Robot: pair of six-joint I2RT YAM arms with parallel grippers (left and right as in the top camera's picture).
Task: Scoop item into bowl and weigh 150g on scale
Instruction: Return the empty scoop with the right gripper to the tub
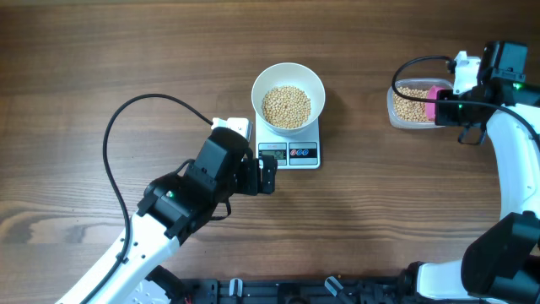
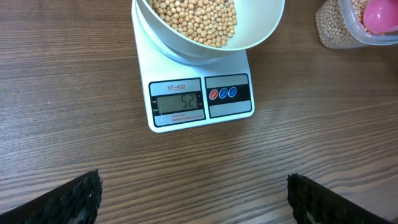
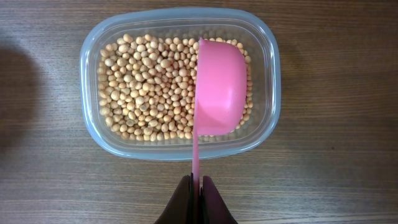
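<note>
- On the brown wooden table (image 1: 101,51), the small white square digital scale (image 1: 289,154) is mostly covered by the deep round white bowl (image 1: 258,91) standing on it. Only its front strip shows, with the grey display and the dark button panel.
- The digits on the display read 52.
- From my left wrist, the bowl's far side is cut off by the top edge. The clear rounded-rectangular plastic tub (image 3: 87,81) shows there only as a corner at the upper right.
- My left pincer (image 2: 194,200) shows just two dark fingertips in the lower corners. They stand wide apart with nothing between them, near the scale's front edge.
- My right pincer (image 3: 198,190) is clamped on the thin handle of the pink plastic scoop (image 3: 221,87). Its cup lies over the tub's right half, turned on its side, so I cannot tell what is in it.
- I count one scale, one bowl, one tub, one scoop, three round buttons on the scale, and two heaps of small round tan beans (image 1: 285,105).
- The beans are smooth, pale and pea-like. One loose heap lies in the bottom of the bowl, well below the rim. The other covers the tub's floor at the table's far right, well apart from the scale.
</note>
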